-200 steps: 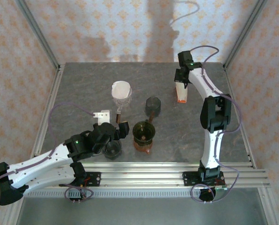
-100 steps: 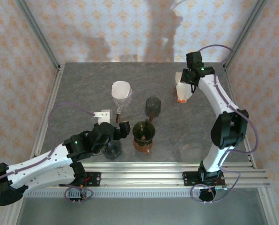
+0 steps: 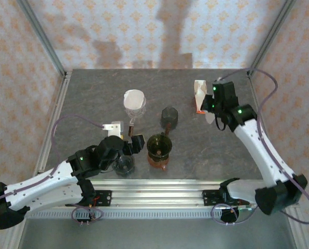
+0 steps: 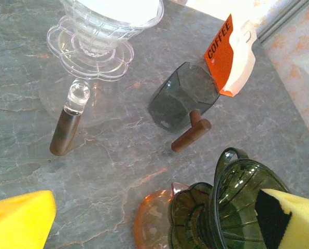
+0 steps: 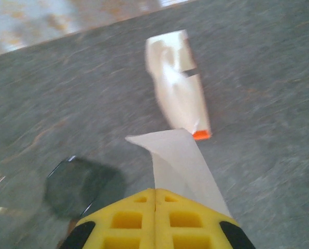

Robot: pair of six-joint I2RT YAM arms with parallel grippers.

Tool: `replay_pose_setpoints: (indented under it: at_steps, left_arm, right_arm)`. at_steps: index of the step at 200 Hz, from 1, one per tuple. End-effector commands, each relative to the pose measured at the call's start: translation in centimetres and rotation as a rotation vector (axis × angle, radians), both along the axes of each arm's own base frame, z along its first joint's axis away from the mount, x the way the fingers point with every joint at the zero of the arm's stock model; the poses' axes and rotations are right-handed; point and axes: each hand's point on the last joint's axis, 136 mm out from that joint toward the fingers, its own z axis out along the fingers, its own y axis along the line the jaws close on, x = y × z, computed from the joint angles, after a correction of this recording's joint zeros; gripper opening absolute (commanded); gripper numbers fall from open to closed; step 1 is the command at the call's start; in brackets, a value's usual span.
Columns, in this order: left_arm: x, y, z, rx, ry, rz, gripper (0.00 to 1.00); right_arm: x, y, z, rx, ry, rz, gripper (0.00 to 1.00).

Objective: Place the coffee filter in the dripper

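1. Right wrist view: my right gripper [image 5: 154,199] has its yellow fingers [image 5: 128,220] pressed flat together, and the filter [image 5: 178,161] is pinched between them.
2. The filter is a white paper cone. It sticks out ahead of the fingers toward 12 o'clock, in line with the orange end of the coffee bag [image 5: 178,98].
3. The bag lies on the grey table [image 5: 66,88] and is blurred in this view.
4. From the top camera, I see the right gripper at roughly 4 o'clock of the bag, toward the far right of the table. The filter shows as a white patch on its 6 o'clock side.
5. The filter is held well apart from both drippers, which sit off toward 8 and 9 o'clock of it.
6. The grey cup [image 4: 183,96] is the one nearest the bag, with its brown handle pointing to about 6 o'clock in the top view.
7. The clear dripper [image 4: 102,26] stands upright at about 10 o'clock of the grey cup, and its cup is white inside.
8. The green dripper [image 4: 237,192] stands at about 6 o'clock of the grey cup, on an orange glass cup.
9. My left gripper [image 4: 154,225] is spread wide with nothing in it. The green dripper is just beside its right finger, at 3 o'clock.
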Motion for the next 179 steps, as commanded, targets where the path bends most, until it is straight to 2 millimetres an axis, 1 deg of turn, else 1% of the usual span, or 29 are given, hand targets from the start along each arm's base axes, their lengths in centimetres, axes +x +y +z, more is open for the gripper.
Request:
replay_pose_setpoints:
  at_steps: [1,20,40,64,84,107,137,160,171,174,179]
  left_arm:
    - [-0.3,0.9,-0.7,0.003,0.017,0.016,1.00]
    - [-0.6,1.5,-0.6,0.008,0.014,0.025,1.00]
    - [-0.8,2.0,-0.6,0.003,0.008,0.034,1.00]
    - [-0.9,2.4,-0.5,-0.002,-0.002,0.043,1.00]
    - [-0.9,2.5,-0.5,-0.002,-0.003,0.047,1.00]
    - [-0.9,2.5,-0.4,-0.001,-0.003,0.047,1.00]
    - [-0.9,2.7,-0.3,0.006,-0.004,0.050,1.00]
    - [-0.9,2.6,-0.3,0.003,-0.006,0.050,1.00]
    - [-0.9,2.7,-0.3,0.003,-0.007,0.052,1.00]
    - [-0.9,2.7,-0.3,0.001,-0.007,0.051,1.00]
    - [-0.8,2.7,-0.3,0.001,-0.008,0.051,1.00]
  right_arm:
    - [-3.8,1.9,-0.3,0.041,0.037,0.088,0.00]
    - [-7.0,3.6,0.4,0.083,0.055,0.193,0.00]
    - [-10.0,5.2,1.8,0.137,0.070,0.295,0.00]
    - [-12.9,7.8,3.2,0.202,0.109,0.430,0.00]
    - [-14.4,9.5,3.8,0.201,0.141,0.509,0.00]
    - [-15.5,11.0,3.9,0.178,0.182,0.566,0.00]
    - [-16.1,12.7,2.7,0.127,0.262,0.616,0.00]
    - [-15.9,13.8,2.0,0.105,0.292,0.631,0.00]
    - [-15.8,14.2,2.3,0.106,0.292,0.641,0.00]
    - [-15.5,14.6,1.8,0.091,0.306,0.639,0.00]
    - [-15.3,14.8,1.6,0.082,0.312,0.640,0.00]
